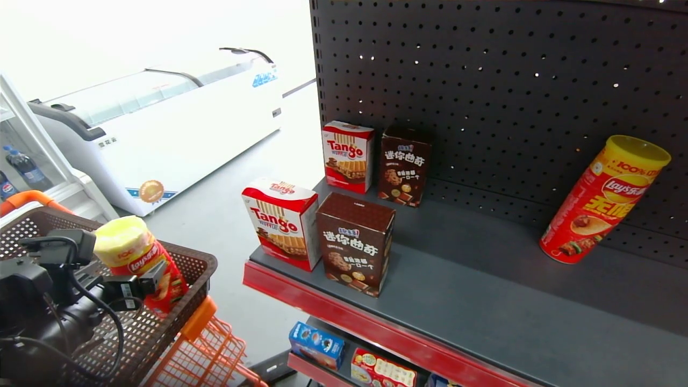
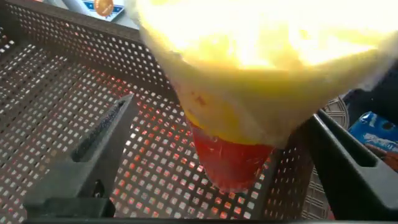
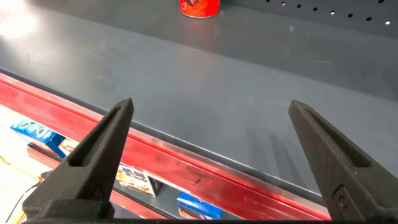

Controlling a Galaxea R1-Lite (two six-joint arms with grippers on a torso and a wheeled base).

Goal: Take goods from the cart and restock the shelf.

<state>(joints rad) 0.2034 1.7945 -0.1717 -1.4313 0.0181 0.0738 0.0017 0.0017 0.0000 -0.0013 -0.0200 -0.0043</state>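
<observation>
Left tool [image 2: 221, 111] wide around one can [image 1: 134, 252], right tool [image 3: 211, 104] wide; shelf can [image 1: 604, 201], four boxes [image 1: 283, 223] [image 1: 355, 242] [image 1: 348, 156] [image 1: 404, 165]

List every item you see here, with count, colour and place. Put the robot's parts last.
shelf: 1, dark grey with red front edge, ahead
pegboard: 1, black, behind the shelf
cart basket: 1, brown on orange frame, lower left
chip cans: 2, red with yellow tops; one at the cart basket, one at the shelf's right rear
wafer boxes: 2, red and white, shelf's left, front and back
cookie boxes: 2, brown, right of each wafer box
small boxes: at least 2, blue and red, lower shelf
chest freezer: 1, white, across the aisle
left gripper: black, open around the basket's chip can
right gripper: black, open, above the shelf's front edge
</observation>
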